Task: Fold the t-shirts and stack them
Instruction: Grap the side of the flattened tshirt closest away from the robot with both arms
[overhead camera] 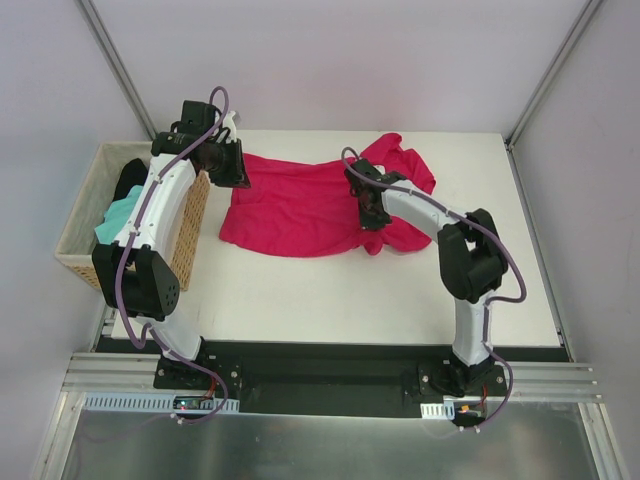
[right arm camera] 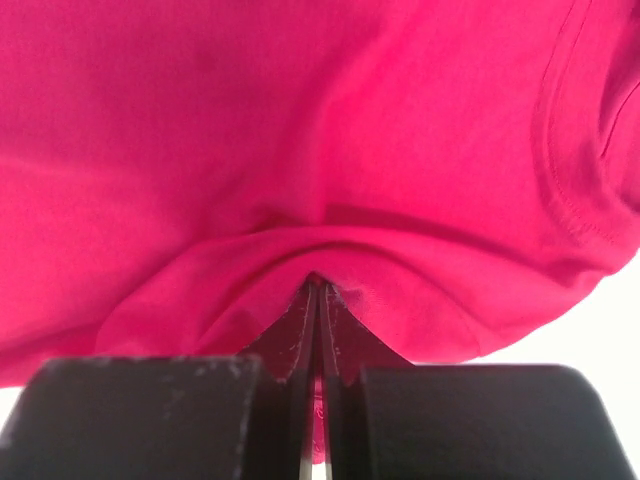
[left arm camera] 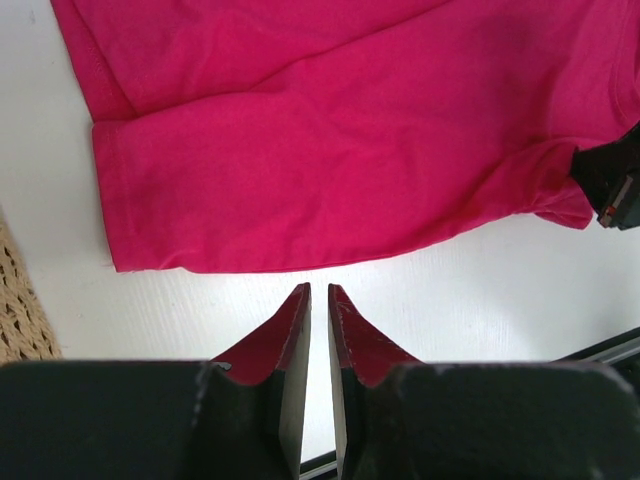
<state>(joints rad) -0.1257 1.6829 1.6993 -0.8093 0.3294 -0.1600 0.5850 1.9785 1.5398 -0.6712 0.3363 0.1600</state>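
While beside crimson t-shirt (overhead camera: 300, 210), wicker basket (overhead camera: 190, 240)

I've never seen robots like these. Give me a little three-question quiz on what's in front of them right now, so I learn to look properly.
1. True or false: the crimson t-shirt lies inside the wicker basket.
2. Which jaws are pinching the crimson t-shirt? A) left jaws B) right jaws C) neither
3. Fill in: the pale cloth showing in the basket is ____ in colour.

Key
1. False: it lies spread on the table.
2. B: the right jaws are shut on a fold of it.
3. Mint-green: it is the mint-green t-shirt.
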